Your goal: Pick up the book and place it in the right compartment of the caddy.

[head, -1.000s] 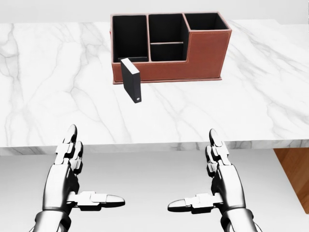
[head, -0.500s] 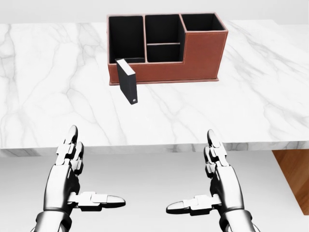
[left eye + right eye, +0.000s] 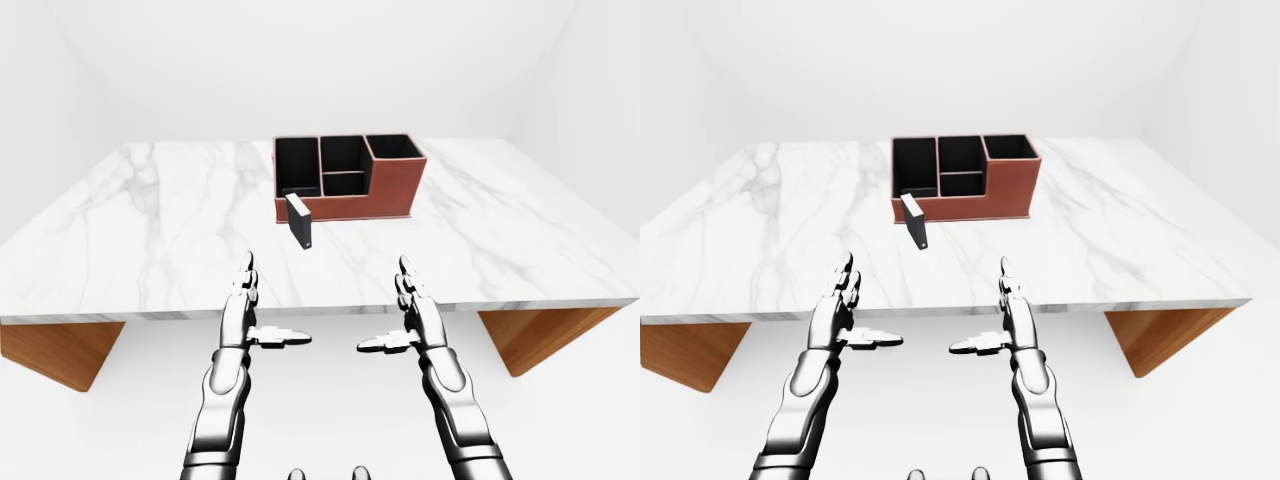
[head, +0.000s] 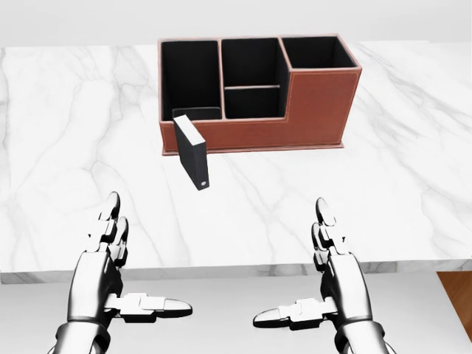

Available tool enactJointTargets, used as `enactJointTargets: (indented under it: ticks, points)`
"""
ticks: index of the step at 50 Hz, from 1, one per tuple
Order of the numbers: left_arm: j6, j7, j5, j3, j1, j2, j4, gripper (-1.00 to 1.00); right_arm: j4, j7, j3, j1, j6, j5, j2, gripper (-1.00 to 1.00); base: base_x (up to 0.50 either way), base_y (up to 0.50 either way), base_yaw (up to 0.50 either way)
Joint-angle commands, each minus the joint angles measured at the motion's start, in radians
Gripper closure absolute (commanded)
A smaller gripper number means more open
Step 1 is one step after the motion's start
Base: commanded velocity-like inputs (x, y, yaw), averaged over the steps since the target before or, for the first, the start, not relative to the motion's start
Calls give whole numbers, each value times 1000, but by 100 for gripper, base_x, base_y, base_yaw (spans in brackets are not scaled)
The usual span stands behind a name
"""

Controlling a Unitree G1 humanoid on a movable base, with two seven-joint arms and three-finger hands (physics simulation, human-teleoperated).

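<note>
Book [image 4: 192, 152], black and slim, stands upright on the white marble table [image 4: 66, 147], just on the near side of the caddy's left end, its far upper corner overlapping the caddy's low near wall in the head view; whether the two touch cannot be told. Its narrow spine faces the robot, with a small pale mark near the bottom. Behind it, the brown leather caddy [image 4: 317, 103] has black-lined compartments: a tall one on the left, two smaller ones in the middle, and a raised one on the right, all showing only dark interiors. Both robot hands hang over the near edge of the table, well apart from the book. The left hand [image 4: 110, 273] has its fingers stretched straight toward the table and its thumb pointing inward, holding nothing. The right hand [image 4: 332, 276] mirrors it, fingers spread and extended, thumb turned inward, also holding nothing. Wooden supports [image 3: 60, 350] show beneath the tabletop in the eye views.
</note>
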Motion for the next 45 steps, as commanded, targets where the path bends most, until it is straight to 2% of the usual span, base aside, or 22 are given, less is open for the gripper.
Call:
enactJointTargets:
  ticks: [1, 4, 9, 11, 13, 14, 25, 27, 31, 45]
  points:
    - [-2, 0, 4, -2, 0, 0, 3, -100, 15, 1, 0, -4, -11, -2, 0, -100, 37, 0, 0]
    - [6, -1, 4, -3, 2, 0, -8, -100, 16, 3, -1, -3, -14, 0, -1, -100, 37, 0, 0]
    - [-15, -9, -7, -2, 10, -1, -46, -100, -58, 20, 13, 24, 0, 17, 6, -100, 37, 0, 0]
    - [-12, -2, -8, 0, 19, -3, -88, -100, -68, 18, 14, 25, -15, 14, 5, -100, 27, 0, 0]
    - [-24, 1, -13, 3, 21, -3, -106, -100, -86, 24, 16, 31, -14, 23, 7, -100, 27, 0, 0]
    - [-54, 17, -1, -6, 72, -11, -326, -100, -188, 4, 11, 46, -32, 24, 12, -100, 30, 0, 0]
    - [-54, 20, 4, -14, 76, -10, -351, -100, -207, -7, 16, 49, -32, 22, 9, -100, 31, 0, 0]
    - [-54, 20, 4, -13, 75, -10, -351, -100, -110, -7, 14, 43, -32, 18, 10, -100, 32, 0, 0]
    - [-54, 19, 6, -13, 74, -9, -335, -100, -193, -7, 16, 47, -32, 20, 7, -100, 32, 0, 0]
    - [-54, 16, 5, -15, 71, -10, -325, -100, -179, -5, 21, 47, -32, 13, 8, -100, 32, 0, 0]
